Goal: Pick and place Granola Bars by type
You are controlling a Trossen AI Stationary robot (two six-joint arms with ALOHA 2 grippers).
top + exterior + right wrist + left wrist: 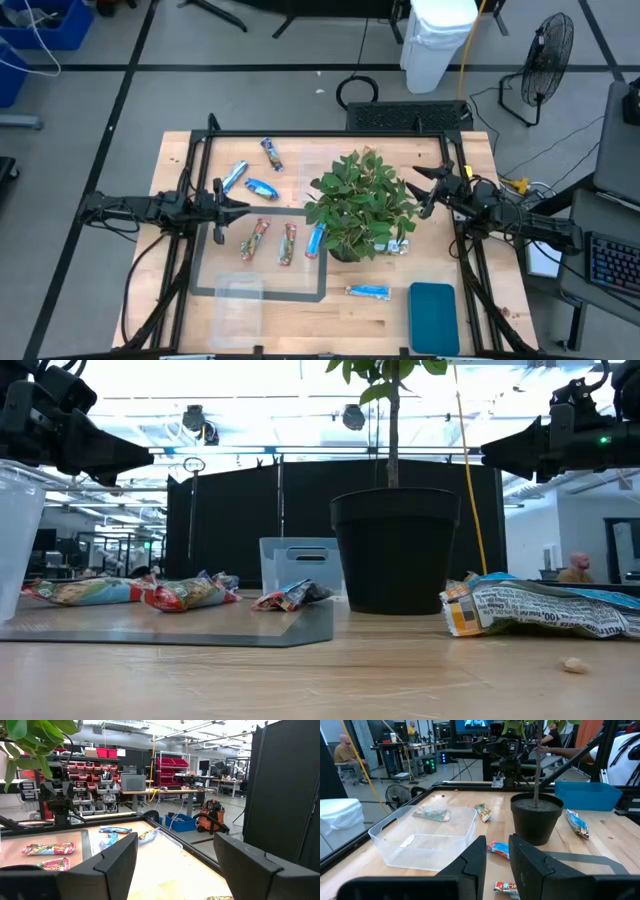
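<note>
Several granola bars lie flat on the table. Two blue ones (235, 175) (262, 187) lie left of the potted plant (360, 205), and two red-and-tan ones (255, 238) (288, 243) rest on a grey mat (215, 288). Another blue bar (367, 291) lies near the front. One bar (431, 813) lies beside a clear tub (395, 845). My left gripper (222, 200) (497, 842) hovers above the mat's left edge, its fingers a little apart with nothing between them. My right gripper (425, 190) (175, 837) hangs partly open to the right of the plant.
The plant's black pot (395, 550) stands mid-table between the two arms, and its leaves hide part of the table from above. A teal tray (432, 317) lies at the near right. A second clear tub (238, 300) stands at the near left.
</note>
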